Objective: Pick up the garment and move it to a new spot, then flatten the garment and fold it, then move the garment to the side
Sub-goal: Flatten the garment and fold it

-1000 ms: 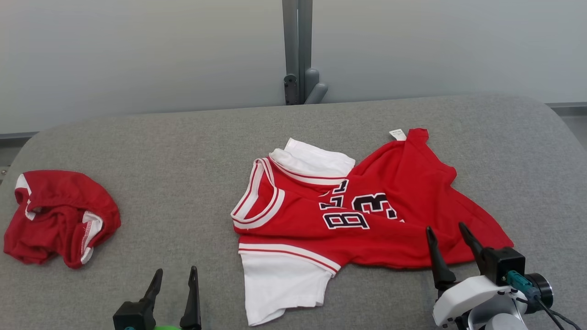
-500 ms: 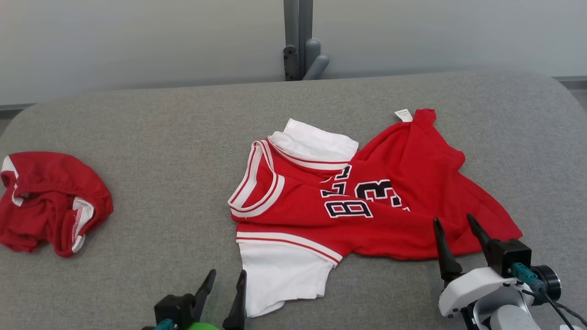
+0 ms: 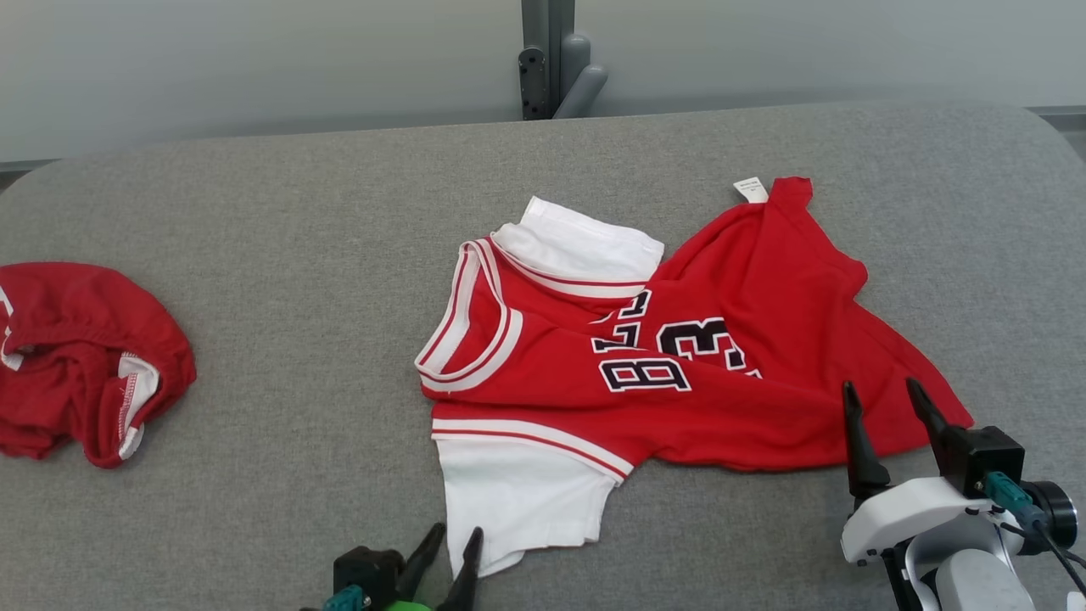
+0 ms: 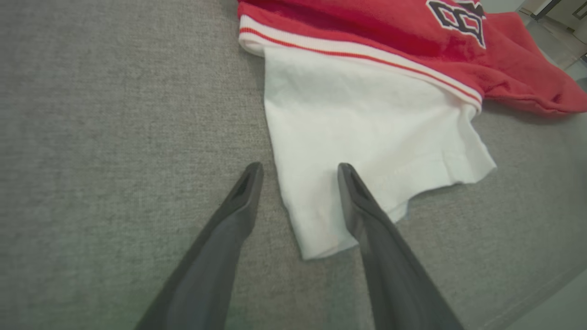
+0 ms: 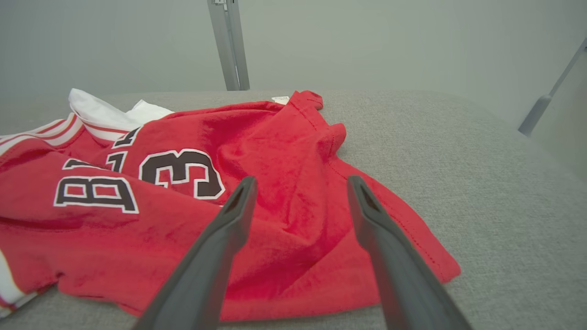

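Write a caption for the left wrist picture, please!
Open left pincer lined up on the edge of the white short sleeve of a crumpled red cloth jersey on a grey fabric table.

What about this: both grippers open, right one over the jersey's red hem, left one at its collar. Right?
Only the collar is wrong. The left wrist view shows the left gripper open, straddling the edge of the white sleeve of the jersey. The right gripper is open over the red hem.
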